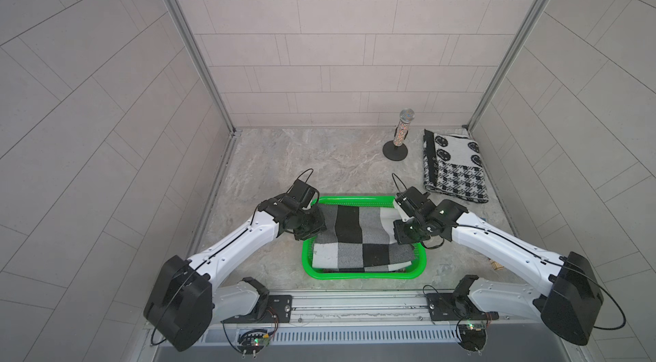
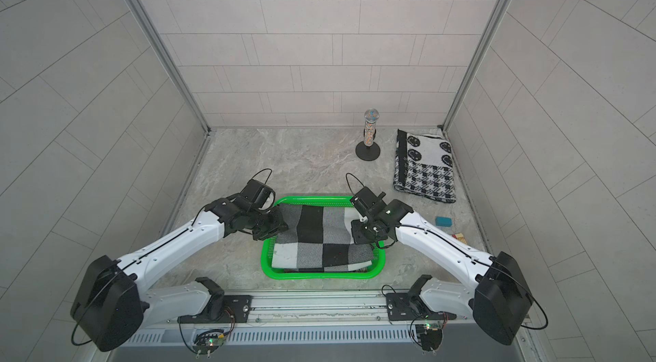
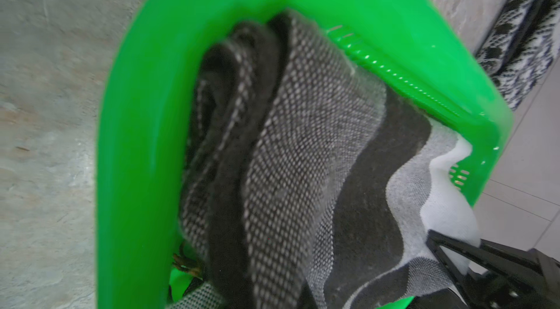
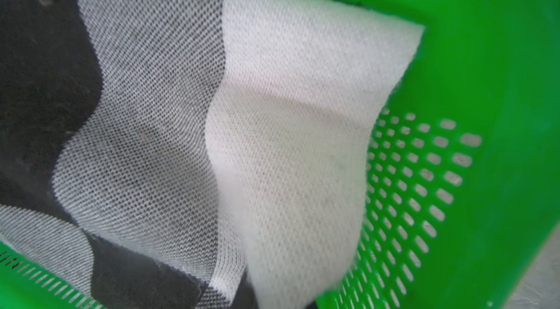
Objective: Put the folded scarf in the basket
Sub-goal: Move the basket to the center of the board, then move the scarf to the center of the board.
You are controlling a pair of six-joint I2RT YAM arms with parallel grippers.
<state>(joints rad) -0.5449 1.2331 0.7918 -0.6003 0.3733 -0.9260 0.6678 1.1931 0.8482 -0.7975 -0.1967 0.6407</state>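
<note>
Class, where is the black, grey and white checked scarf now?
In both top views the checked scarf sits in the green basket, front centre, with the patterned cloth back right.

Both top views look steeply down from high above the near edge of the desk (image 1: 319,161), sharing almost the whole scene, with the green basket (image 1: 355,275) at lower centre. Each wrist view hangs very close over that basket and its checked scarf (image 3: 303,140), from opposite ends.

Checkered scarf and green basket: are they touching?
Touching: the right wrist view shows the checkered scarf lying against the basket at its perforated wall.
</note>
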